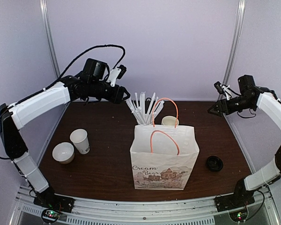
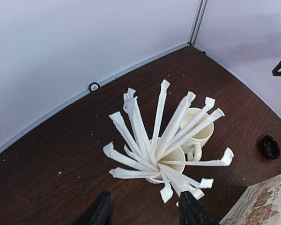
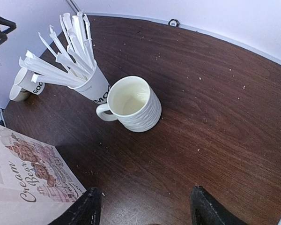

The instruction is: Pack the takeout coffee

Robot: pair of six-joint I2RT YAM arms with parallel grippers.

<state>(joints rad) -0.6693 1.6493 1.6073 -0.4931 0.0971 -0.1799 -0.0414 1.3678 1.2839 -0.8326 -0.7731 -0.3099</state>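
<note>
Top view: we're seeing the paper bag (image 1: 164, 159) standing open mid-table (image 1: 107, 173), handles up. One lidless paper cup (image 1: 79, 140) is standing upright at the bag's 9 o'clock, well apart from it. A short white cup (image 1: 63, 152) is sitting just beside it at its 8 o'clock. A black lid (image 1: 214, 163) is lying flat on the wood at the bag's 3 o'clock, on no cup. We can't tell what's inside the bag.

The stick-filled cup (image 1: 144, 110) is standing at the bag's 12 o'clock. The mug (image 1: 170, 121) is just at that cup's 3 o'clock, half hidden by the bag's rim in this view.

Left wrist view is filling that gap: cup and mug are sitting side by side, mug handle facing the camera. The left gripper (image 2: 145, 197) is hanging over the sticks, fingers apart, nothing between them.

Right wrist view is adding more. The mug is ribbed and empty, and both printed cups are showing black lettering. The right gripper (image 3: 145, 192) is hovering over bare wood, fingers wide apart and empty, mug at its 12 o'clock.
</note>
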